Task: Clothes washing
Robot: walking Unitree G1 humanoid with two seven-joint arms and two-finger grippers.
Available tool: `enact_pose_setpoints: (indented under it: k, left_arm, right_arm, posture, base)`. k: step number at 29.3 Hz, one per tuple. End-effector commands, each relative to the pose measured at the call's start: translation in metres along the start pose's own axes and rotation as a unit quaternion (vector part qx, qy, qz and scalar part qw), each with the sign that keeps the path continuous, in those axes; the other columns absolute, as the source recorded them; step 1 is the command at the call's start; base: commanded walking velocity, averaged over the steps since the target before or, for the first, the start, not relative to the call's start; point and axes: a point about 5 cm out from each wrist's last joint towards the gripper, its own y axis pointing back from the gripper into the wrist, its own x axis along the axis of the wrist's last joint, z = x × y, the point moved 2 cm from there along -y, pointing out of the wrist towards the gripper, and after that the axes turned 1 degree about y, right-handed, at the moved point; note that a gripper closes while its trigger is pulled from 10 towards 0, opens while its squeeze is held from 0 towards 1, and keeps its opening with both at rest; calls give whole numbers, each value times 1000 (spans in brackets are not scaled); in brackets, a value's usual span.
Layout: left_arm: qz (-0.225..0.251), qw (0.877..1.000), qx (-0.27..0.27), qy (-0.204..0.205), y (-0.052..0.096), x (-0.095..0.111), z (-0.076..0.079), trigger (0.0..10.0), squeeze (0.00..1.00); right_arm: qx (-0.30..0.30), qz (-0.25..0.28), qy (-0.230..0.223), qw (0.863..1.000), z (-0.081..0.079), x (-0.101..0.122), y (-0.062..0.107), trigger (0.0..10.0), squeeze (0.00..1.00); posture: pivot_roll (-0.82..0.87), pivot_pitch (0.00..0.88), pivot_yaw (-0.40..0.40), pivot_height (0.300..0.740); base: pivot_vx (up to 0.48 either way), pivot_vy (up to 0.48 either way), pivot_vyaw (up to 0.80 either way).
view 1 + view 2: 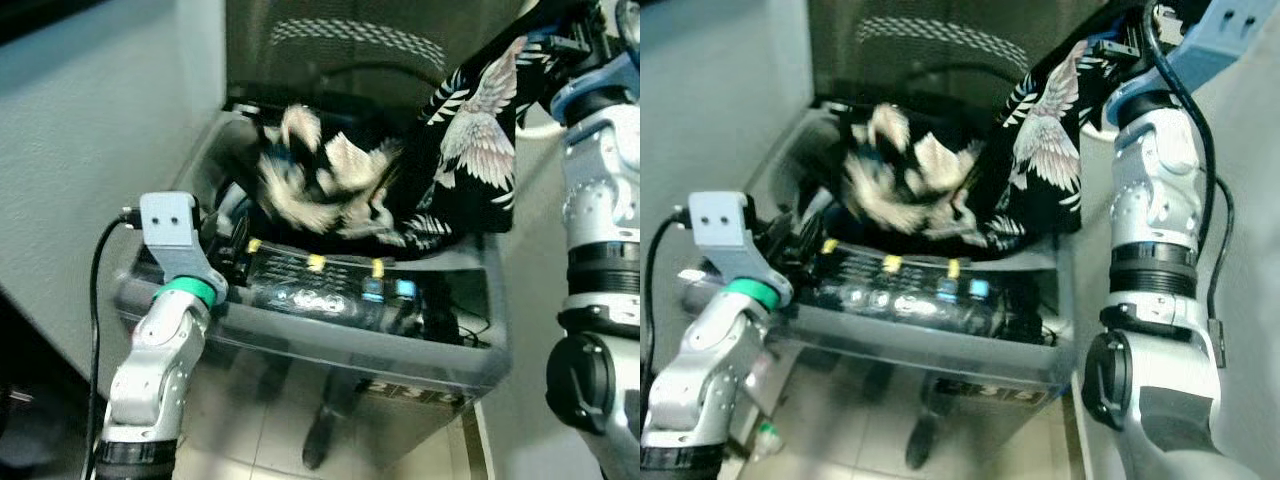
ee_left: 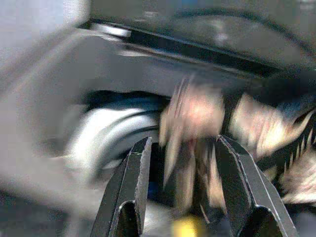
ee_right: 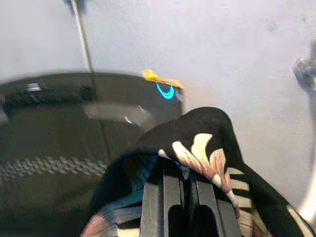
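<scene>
The right gripper is raised at the far right, above the top-loading washing machine, its jaws clamped on a fold of the black shirt with white bird print. The shirt hangs from that grip and trails down to the left, its lower part bunched over the machine's open mouth and blurred with movement. The left gripper sits at the near left corner of the machine, its jaws apart, with blurred pale-and-dark cloth between and beyond them; I cannot tell whether they touch it.

The main risk, as I judge it, is the shirt landing half in and half out. Part of the fabric drapes over the right edge and near rim of the opening, just behind the control panel, so a release now could leave it hanging over the rim. The left jaws could also snag the swinging cloth, or close on air because of the motion.
</scene>
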Motion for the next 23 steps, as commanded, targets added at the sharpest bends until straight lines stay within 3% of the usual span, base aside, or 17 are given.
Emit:
enact_pose_setpoints:
  k: [1, 2, 4, 6, 7, 10, 11, 12, 13, 15, 16, 18, 23]
  left_arm:
    - [-17, 1000, -6, 4, 3, -7, 1, 10000, 0]
    - [-17, 1000, -6, 4, 3, -7, 1, 10000, 0]
    - [-17, 1000, -7, 5, 3, -7, 1, 10000, 0]
    - [-17, 1000, -7, 5, 3, -7, 1, 10000, 0]
    - [-16, 1000, -8, 5, 3, -6, 2, 10000, 0]
    - [-16, 1000, -8, 5, 3, -6, 2, 10000, 0]
    - [-16, 1000, -7, 4, 3, -6, 1, 10000, 0]
    - [-16, 1000, -7, 4, 3, -6, 1, 10000, 0]
    - [-15, 1000, -3, 1, 3, -5, -1, 10000, 0]
    - [-15, 1000, -3, 1, 3, -5, -1, 10000, 0]
    - [-12, 1000, 3, -1, 4, -4, -3, 10000, 0]
    - [-9, 1000, 9, -1, 5, -3, -5, 10000, 0]
    - [-2, 1000, 8, -4, 8, 1, -4, 10000, 0]
  right_arm:
    - [61, -37, 0, 997, -19, -10, 1, 10000, 0]
    - [61, -37, 0, 997, -19, -10, 1, 10000, 0]
    - [168, -116, 7, 979, -52, -43, 17, 10000, 0]
    - [168, -116, 7, 979, -52, -43, 17, 10000, 0]
    - [220, -151, 8, 964, -69, -60, 30, 10000, 0]
    - [220, -151, 8, 964, -69, -60, 30, 10000, 0]
    - [268, -177, -1, 947, -91, -74, 45, 10000, 0]
    - [268, -177, -1, 947, -91, -74, 45, 10000, 0]
    - [303, -189, -16, 934, -110, -83, 59, 10000, 0]
    - [303, -189, -16, 934, -110, -83, 59, 10000, 0]
    - [331, -205, -25, 921, -124, -93, 72, 10000, 0]
    - [343, -215, -29, 914, -131, -99, 79, 10000, 0]
    - [338, -229, -34, 912, -133, -107, 82, 10000, 0]
  posture:
    - [77, 45, -34, 740]
    - [77, 45, -34, 740]
    - [76, 46, -33, 740]
    - [76, 46, -33, 740]
    - [75, 45, -32, 740]
    - [75, 45, -32, 740]
    - [79, 47, -31, 740]
    - [79, 47, -31, 740]
    - [80, 49, -32, 740]
    - [80, 49, -32, 740]
    - [85, 50, -38, 740]
    - [85, 50, -38, 740]
    - [93, 47, -49, 740]
  base:
    - [0, 0, -800]
    - [0, 0, -800]
    - [0, 0, -800]
    - [0, 0, -800]
    - [0, 0, -800]
    - [0, 0, -800]
    - [0, 0, -800]
    - [0, 0, -800]
    - [0, 0, -800]
    - [0, 0, -800]
    - [0, 0, 0]
    - [0, 0, 0]
    - [0, 0, 0]
